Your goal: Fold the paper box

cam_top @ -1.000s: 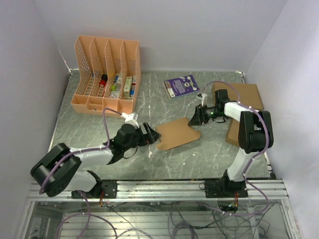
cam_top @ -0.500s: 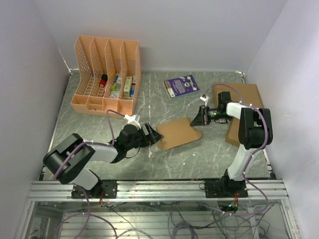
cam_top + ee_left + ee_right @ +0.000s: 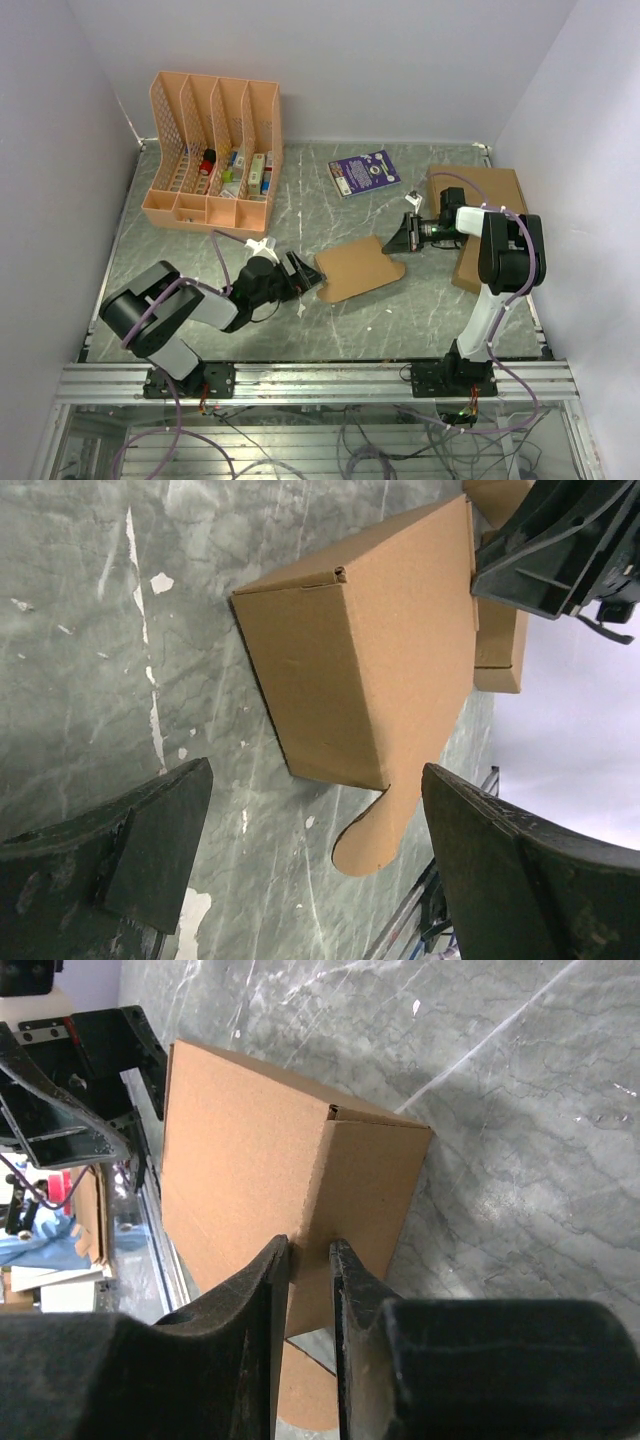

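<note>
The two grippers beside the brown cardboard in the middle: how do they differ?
The left gripper stands wide open, while the right gripper is pinched almost shut. The left gripper holds nothing, with the paper box lying just ahead of its fingers; the right gripper clamps a thin edge of that box. They meet it from opposite ends. Both are black two-finger claws aimed at the same box.

Right end effector [image 3: 310, 1250] partly hides the paper box [image 3: 250, 1150].
</note>
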You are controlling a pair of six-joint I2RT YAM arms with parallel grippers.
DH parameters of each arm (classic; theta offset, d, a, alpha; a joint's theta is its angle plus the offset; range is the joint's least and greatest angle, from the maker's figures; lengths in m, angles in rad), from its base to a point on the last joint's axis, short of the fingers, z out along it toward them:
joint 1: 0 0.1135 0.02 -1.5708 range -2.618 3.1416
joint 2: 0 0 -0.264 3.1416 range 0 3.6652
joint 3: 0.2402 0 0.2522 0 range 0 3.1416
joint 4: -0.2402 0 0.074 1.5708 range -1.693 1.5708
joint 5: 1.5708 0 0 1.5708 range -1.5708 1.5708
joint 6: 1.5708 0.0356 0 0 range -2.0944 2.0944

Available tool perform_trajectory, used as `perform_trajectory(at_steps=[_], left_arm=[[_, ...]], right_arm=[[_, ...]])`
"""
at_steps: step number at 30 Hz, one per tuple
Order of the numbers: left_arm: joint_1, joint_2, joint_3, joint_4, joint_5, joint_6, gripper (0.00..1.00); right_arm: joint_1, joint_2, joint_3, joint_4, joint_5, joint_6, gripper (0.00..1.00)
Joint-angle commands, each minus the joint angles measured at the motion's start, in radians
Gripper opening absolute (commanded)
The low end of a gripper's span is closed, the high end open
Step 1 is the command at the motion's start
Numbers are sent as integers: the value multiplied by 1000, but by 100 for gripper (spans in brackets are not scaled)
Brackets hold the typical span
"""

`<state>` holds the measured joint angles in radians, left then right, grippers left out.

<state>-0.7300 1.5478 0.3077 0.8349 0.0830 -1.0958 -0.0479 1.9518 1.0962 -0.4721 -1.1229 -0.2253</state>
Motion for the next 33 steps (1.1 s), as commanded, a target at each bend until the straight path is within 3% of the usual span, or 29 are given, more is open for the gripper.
perform_trajectory(at_steps=[1, 20, 27, 33], left_arm=[[3, 51, -19, 166, -31, -55, 97], [-17, 352, 26, 540, -20, -178, 99], [-34, 405, 71, 561, -42, -194, 100], [-50, 452, 96, 602, -57, -219, 87]], right_arm=[[-17, 50, -2, -10, 75, -18, 20], [-44, 92, 7, -38, 51, -32, 19], [-43, 97, 7, -39, 51, -34, 19], [-43, 103, 10, -48, 48, -41, 19]])
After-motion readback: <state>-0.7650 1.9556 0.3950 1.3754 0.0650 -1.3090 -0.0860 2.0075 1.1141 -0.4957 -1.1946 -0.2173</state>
